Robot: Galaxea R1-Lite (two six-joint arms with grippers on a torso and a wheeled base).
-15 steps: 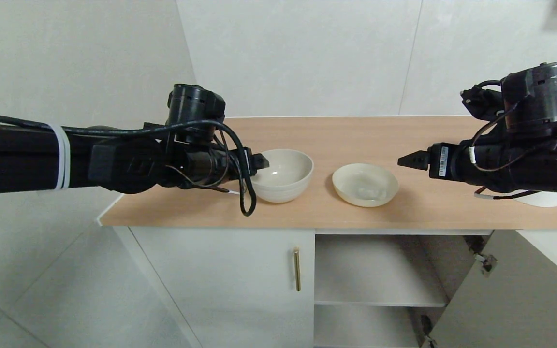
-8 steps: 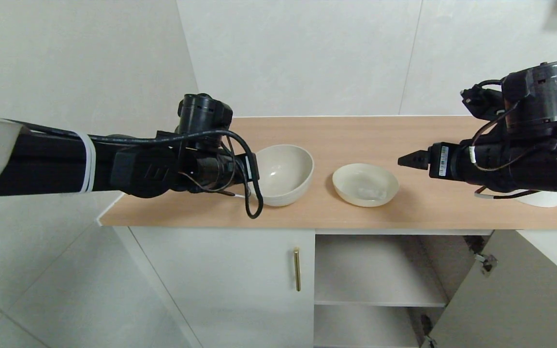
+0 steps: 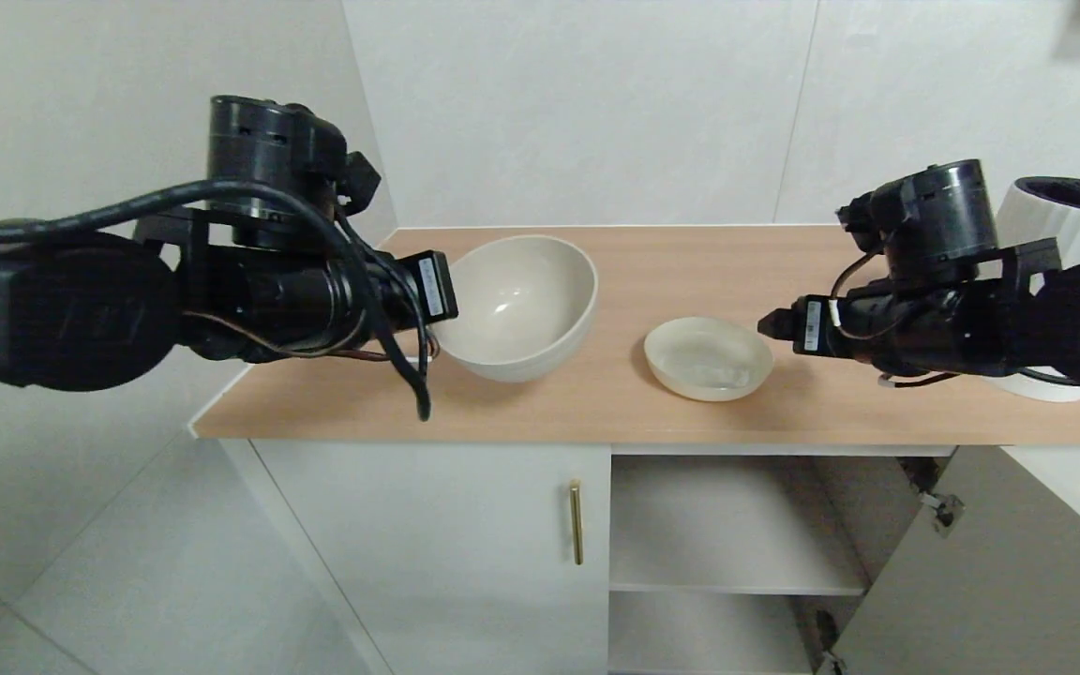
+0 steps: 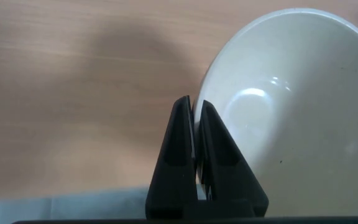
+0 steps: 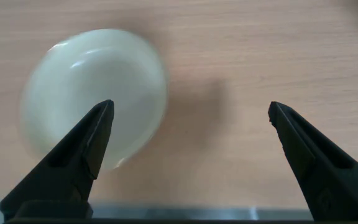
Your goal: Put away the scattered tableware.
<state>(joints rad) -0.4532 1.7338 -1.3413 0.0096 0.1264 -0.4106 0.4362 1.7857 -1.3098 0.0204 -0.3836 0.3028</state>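
Observation:
My left gripper (image 3: 446,295) (image 4: 196,118) is shut on the rim of a deep beige bowl (image 3: 514,305) (image 4: 291,112), holding it tilted above the wooden countertop (image 3: 615,412). A shallow pale dish (image 3: 709,356) (image 5: 95,96) rests on the counter to the right of the bowl. My right gripper (image 3: 770,325) (image 5: 191,118) is open just beside the dish's right edge, its fingers (image 5: 89,140) spread wide above the counter, one over the dish.
A white ribbed container (image 3: 1070,225) stands at the counter's far right behind my right arm. Below the counter a cabinet compartment (image 3: 727,525) is open with a bare shelf; its door (image 3: 990,581) swings out to the right. A closed door with a gold handle (image 3: 576,521) is left of it.
My left gripper has lifted the bowl off the counter and tilted it, pulling up and towards me. My right arm has shifted left, close to the dish.

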